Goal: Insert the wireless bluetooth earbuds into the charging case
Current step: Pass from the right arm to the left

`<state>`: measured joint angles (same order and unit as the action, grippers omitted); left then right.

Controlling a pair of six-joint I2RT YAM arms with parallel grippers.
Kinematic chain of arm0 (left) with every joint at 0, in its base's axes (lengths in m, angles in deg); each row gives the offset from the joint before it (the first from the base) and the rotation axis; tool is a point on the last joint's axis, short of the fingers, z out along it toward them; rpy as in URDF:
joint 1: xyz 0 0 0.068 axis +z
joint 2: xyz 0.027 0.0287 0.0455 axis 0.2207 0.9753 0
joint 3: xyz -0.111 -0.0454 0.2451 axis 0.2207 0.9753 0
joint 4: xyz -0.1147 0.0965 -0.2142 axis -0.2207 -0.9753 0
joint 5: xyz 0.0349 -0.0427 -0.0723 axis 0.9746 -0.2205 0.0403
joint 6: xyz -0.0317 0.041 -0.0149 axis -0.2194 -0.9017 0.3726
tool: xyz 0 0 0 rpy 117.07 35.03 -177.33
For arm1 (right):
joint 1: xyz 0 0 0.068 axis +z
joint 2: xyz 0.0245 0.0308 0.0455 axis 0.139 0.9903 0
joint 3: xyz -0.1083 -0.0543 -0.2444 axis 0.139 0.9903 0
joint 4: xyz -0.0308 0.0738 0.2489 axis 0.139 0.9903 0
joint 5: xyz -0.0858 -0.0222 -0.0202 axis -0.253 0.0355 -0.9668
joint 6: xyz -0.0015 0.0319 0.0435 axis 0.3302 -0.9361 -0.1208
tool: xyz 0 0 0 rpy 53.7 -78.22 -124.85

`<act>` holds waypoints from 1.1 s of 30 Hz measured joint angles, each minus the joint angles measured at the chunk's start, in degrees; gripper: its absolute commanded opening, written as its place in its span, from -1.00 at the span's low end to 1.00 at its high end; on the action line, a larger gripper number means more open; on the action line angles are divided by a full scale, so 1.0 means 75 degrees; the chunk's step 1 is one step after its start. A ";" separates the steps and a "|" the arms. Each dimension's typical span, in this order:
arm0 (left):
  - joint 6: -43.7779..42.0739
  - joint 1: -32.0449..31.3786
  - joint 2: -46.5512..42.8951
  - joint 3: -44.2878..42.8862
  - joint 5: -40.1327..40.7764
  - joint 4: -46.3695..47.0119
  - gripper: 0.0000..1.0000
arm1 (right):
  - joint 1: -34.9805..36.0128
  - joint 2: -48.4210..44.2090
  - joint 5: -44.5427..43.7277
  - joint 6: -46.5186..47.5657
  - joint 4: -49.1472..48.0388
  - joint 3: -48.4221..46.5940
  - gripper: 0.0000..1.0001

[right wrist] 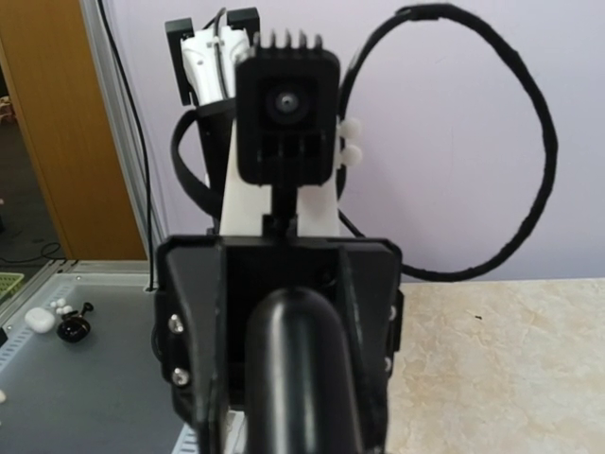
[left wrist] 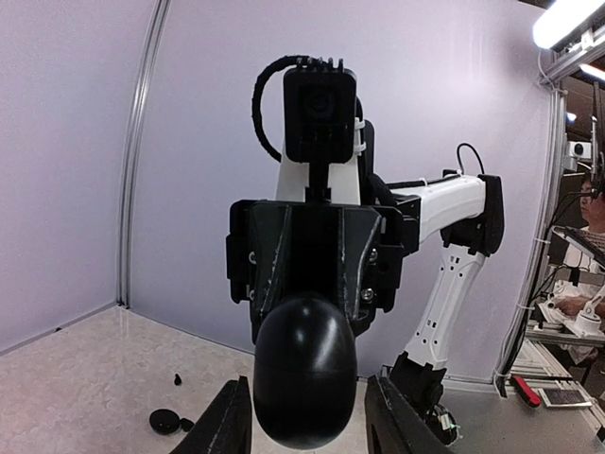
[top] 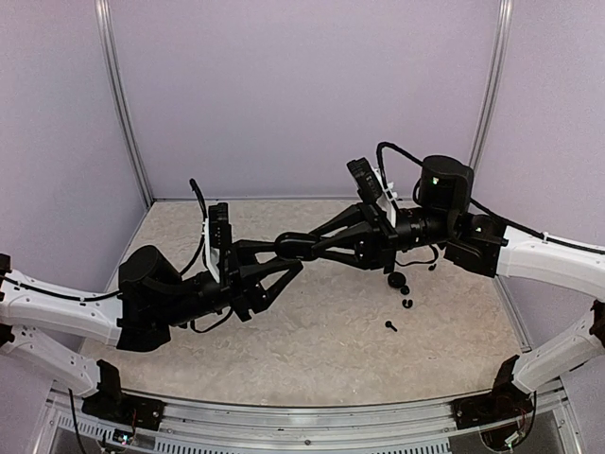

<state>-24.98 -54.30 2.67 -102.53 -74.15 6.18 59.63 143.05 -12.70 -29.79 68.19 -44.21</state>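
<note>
so the small glossy black pebble-shaped charging case point(left wrist: 304, 369) is up in the air over the beige marbled table point(top: 321, 359), and it looks shut, just a faint seam across it. the two arms point nose to nose in the middle of the workspace with the case between them. the right gripper point(left wrist: 314, 312) is clenched on the far end of the case, its two fingers pinching in from either side. the left gripper point(left wrist: 307, 416) has its fingers point(left wrist: 232, 421) flanking the near end super close, but honestly I can't tell if they're actually pressing on it or just sitting beside it. nothing's in the case: one tiny black stemmed earbud point(top: 390, 325) lies on the table toward the right arm's side, well apart from the case. near it there's a second tiny black bit point(top: 408, 304), too small to say for sure what it is, and a slightly bigger round black piece point(top: 397, 280) just past that
</note>
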 measured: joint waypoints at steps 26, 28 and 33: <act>-0.0044 0.0017 0.0038 0.0099 -0.0140 0.0143 -0.71 | 0.0015 0.0079 0.0017 -0.0032 -0.0003 0.0000 0.01; -0.0093 0.0017 0.0038 0.0152 -0.0184 0.0134 -0.72 | 0.0015 0.0090 -0.0015 -0.0041 0.0000 0.0000 0.04; -0.0184 0.0017 0.0038 0.0175 -0.0227 0.0122 -0.73 | 0.0015 0.0114 -0.0090 -0.0035 0.0000 -0.0003 0.06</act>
<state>-26.36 -54.17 2.95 -101.22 -75.85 7.10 59.74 143.91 -13.38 -30.05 68.19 -44.23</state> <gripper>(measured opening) 0.253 0.526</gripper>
